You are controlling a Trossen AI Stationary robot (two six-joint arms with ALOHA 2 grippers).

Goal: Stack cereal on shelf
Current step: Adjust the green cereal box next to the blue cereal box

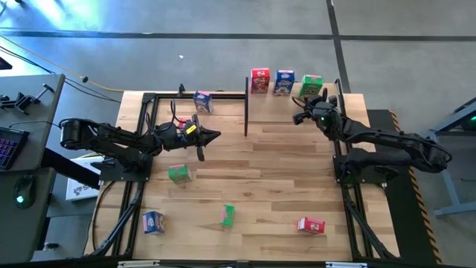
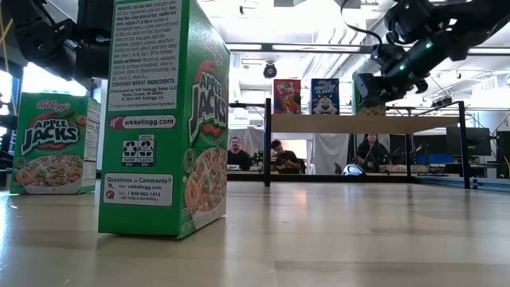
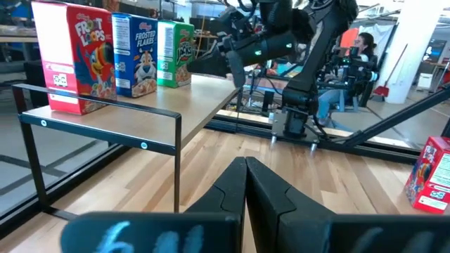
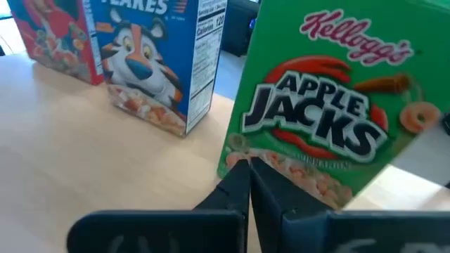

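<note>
Your right pincer (image 1: 306, 109), fingers pressed together, sits just before the upright green Apple Jacks cereal box (image 4: 320, 112) on the light-wood shelf (image 3: 140, 112).

Off the table's (image 1: 282, 160) left edge sits a dark desk (image 1: 30, 112) with a keyboard (image 1: 9, 143) lit purple and a mouse (image 1: 22, 187) showing a green light. Beyond the far edge, three people (image 2: 279, 156) sit at a bench across the room. Ceiling lights (image 2: 335, 48) glow overhead, and a grey concrete floor (image 1: 223, 52) surrounds the table.
</note>
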